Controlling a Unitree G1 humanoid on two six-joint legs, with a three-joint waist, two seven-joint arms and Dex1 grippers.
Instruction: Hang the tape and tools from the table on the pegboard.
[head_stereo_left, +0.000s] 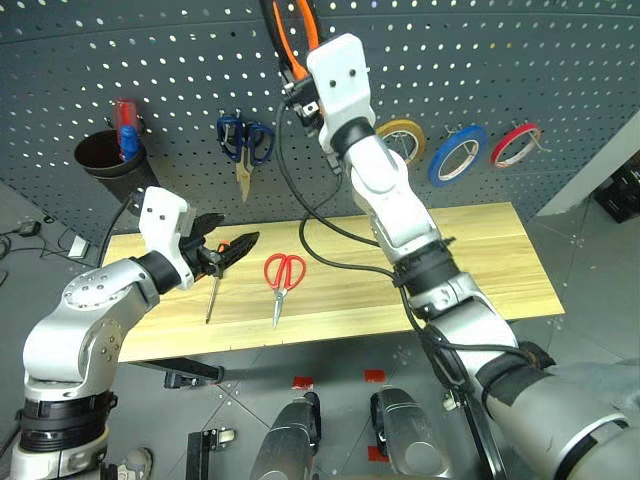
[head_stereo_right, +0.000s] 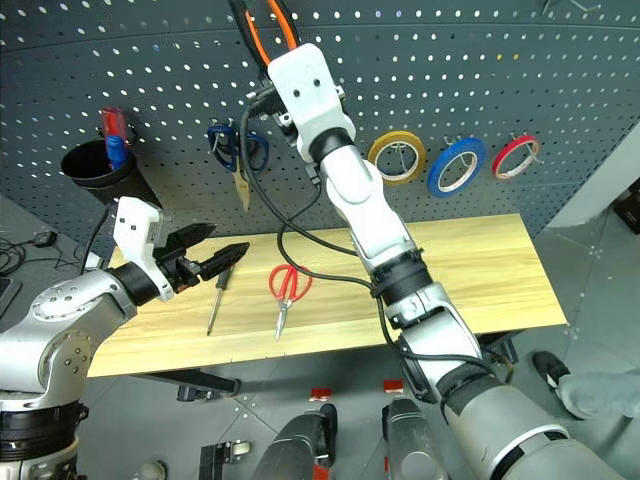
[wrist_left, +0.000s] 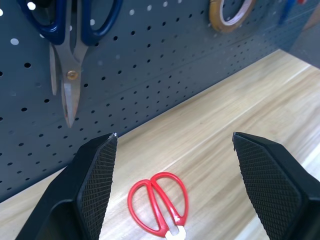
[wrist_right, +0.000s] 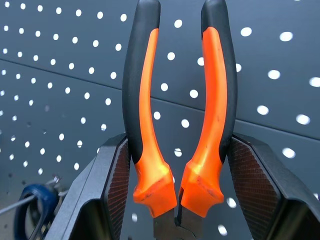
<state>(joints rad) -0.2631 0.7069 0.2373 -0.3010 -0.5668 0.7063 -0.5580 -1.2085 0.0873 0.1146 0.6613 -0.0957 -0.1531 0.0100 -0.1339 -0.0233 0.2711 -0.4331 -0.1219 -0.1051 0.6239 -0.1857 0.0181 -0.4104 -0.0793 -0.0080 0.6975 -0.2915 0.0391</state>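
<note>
Two tools left on table (head_stereo_left: 480, 260): red-handled scissors (head_stereo_left: 283, 276) mid-top, screwdriver (head_stereo_left: 214, 292) beside them, apart; right half of planks bare. Pegboard (head_stereo_left: 500, 60) behind carries blue tape (head_stereo_left: 457, 155) between yellow ring (head_stereo_left: 402, 138) and red ring (head_stereo_left: 515, 145), plus blue-handled scissors (head_stereo_left: 244, 145). Left gripper (head_stereo_left: 232, 249) gapes wide, empty, above table's left end. Right gripper (wrist_right: 176, 200) raised at board, clamping pliers (wrist_right: 175, 115), handles up.
</note>
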